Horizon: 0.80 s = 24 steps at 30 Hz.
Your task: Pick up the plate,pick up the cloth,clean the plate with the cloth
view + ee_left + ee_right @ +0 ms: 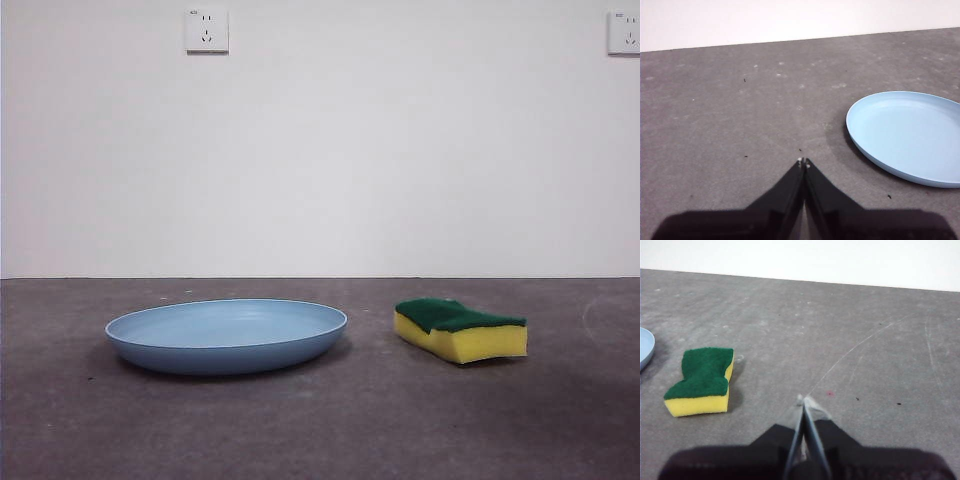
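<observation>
A wide, shallow light-blue plate (226, 335) lies flat on the dark grey table, left of centre in the front view. To its right rests the cloth (460, 329), a yellow sponge with a green scouring top. Neither arm shows in the front view. My left gripper (803, 161) is shut and holds nothing; it hovers over bare table beside the plate (907, 135). My right gripper (804, 400) is shut as well, holding nothing, with the cloth (702, 381) off to one side and the plate's edge (646, 347) just beyond it.
The grey table top (320, 430) runs back to a white wall with two power sockets (206, 30). A faint curved scratch (860, 347) marks the table near the right gripper.
</observation>
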Available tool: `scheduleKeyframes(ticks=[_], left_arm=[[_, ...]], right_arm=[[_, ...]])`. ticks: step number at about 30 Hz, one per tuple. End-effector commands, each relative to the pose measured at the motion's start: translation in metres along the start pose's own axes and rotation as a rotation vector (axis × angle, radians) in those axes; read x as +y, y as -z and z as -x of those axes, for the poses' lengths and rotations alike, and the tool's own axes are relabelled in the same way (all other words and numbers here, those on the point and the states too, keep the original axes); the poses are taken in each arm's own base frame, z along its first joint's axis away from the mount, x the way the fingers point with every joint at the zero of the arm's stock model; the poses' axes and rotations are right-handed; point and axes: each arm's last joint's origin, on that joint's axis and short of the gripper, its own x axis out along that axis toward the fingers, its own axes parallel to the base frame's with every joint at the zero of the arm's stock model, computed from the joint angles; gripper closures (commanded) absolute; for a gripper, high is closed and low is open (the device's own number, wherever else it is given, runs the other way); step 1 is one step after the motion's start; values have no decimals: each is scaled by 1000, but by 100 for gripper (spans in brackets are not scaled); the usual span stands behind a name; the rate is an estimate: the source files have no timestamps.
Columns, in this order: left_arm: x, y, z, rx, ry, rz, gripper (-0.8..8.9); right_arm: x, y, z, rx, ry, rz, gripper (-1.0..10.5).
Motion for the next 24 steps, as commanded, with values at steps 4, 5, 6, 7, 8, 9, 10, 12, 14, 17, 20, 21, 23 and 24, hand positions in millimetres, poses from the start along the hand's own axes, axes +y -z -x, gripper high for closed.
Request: scheduleKeyframes(ticks=[4,5,6,7,8,9,10,12,14,17,20,21,23,24], left_arm=[[0,4,-1,12,-3,12,817],[0,4,-1,12,-3,13,817],[0,4,-1,12,-3,13,817],[0,4,-1,12,-3,13,817],[0,4,-1,11,-4,13,818],[0,3,-1,8,-4,13,818],[0,3,-1,3,-4,12,818],[0,1,-1,-14,-4,16,817],[0,-1,-1,-39,-4,35,817],[1,-6,-1,-90,-3,71,819],[1,-13,1,-120,-3,124,820],[1,-16,3,-120,-4,143,820],[1,-23,5,-114,-12,173,820],[1,-27,7,-111,-22,185,820]], right_arm=[[0,5,-1,19,0,-26,963],[0,5,-1,19,0,-45,963],[0,5,-1,19,-3,-70,963],[0,5,-1,19,-3,-89,963],[0,4,-1,17,-3,-119,963],[0,4,-1,13,-2,-171,963],[0,3,-1,7,-2,-215,963],[0,2,-1,-10,-2,-271,963],[0,0,-1,-23,-4,-291,963],[0,-4,0,-36,-4,-333,963],[-1,-11,2,-37,-1,-377,963],[-1,-14,3,-34,1,-390,963],[-2,-24,4,-28,0,-416,963],[-3,-29,4,-24,0,-423,963]])
